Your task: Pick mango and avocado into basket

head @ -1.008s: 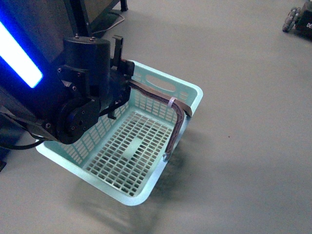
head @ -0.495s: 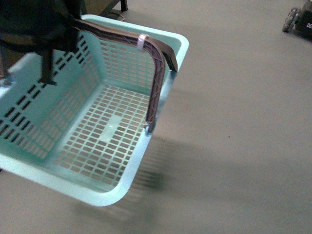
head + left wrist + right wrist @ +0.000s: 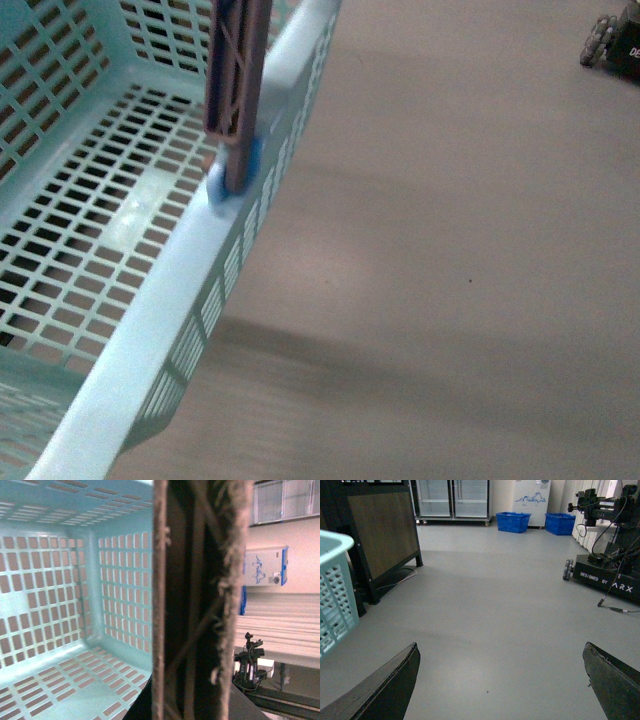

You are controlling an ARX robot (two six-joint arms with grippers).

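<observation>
The pale teal basket [image 3: 150, 320] fills the left of the front view, lifted close to the camera, its lattice floor bare. Its brown-grey handle [image 3: 238, 90] stands up from the near rim. My left gripper is shut on that handle [image 3: 195, 605], which fills the middle of the left wrist view with the basket's inside [image 3: 75, 605] beside it; the gripper itself is hidden. My right gripper [image 3: 502, 680] is open and empty over the grey floor, with a corner of the basket [image 3: 335, 590] at that view's edge. The mango and avocado are out of view.
A wheeled robot base [image 3: 605, 575] with cables stands on the grey floor, its wheel also showing in the front view [image 3: 610, 40]. A dark wooden cabinet [image 3: 380, 530], two blue crates [image 3: 514, 522] and glass-door fridges [image 3: 452, 500] stand further back.
The basket has risen and come much closer to the front camera, moving left and up out of frame. The left arm, seen one second ago, is no longer in view.
</observation>
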